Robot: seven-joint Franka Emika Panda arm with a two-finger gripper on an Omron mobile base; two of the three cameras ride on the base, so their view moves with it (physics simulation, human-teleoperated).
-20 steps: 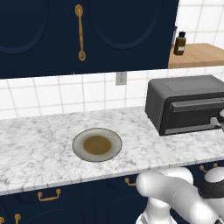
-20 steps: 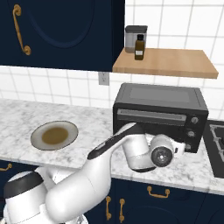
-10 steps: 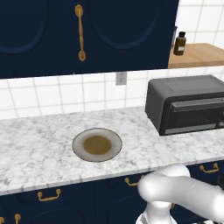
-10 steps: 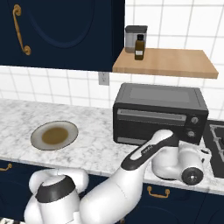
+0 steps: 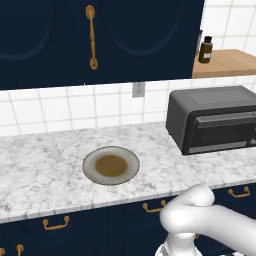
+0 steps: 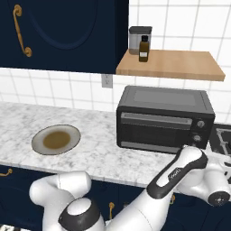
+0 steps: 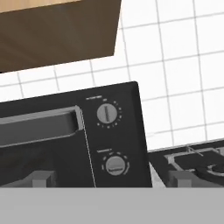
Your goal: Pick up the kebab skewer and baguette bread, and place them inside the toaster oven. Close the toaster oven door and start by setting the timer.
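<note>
The toaster oven [image 6: 164, 119] stands on the counter with its toaster oven door [image 6: 155, 131] shut; it also shows in the left base view [image 5: 215, 120]. My gripper [image 7: 110, 179] is open, its finger tips [image 7: 41, 178] wide apart with nothing between them. It faces the oven's right control panel, level with the lower knob [image 7: 114, 165] and below the upper knob [image 7: 107, 113]. The door's handle bar [image 7: 39, 122] runs to the left. My arm [image 6: 180, 171] reaches low past the oven's right end. The kebab skewer and baguette bread are out of view.
A round plate [image 5: 111, 166] with a brown centre lies on the marble counter left of the oven. A wooden shelf [image 6: 171, 63] with a dark bottle [image 6: 143, 48] hangs above the oven. A stove grate [image 7: 197, 162] lies right of the oven.
My arm has swung right and downward, from in front of the oven's door to its right end. Oven and plate have not moved; the jaws stay open.
</note>
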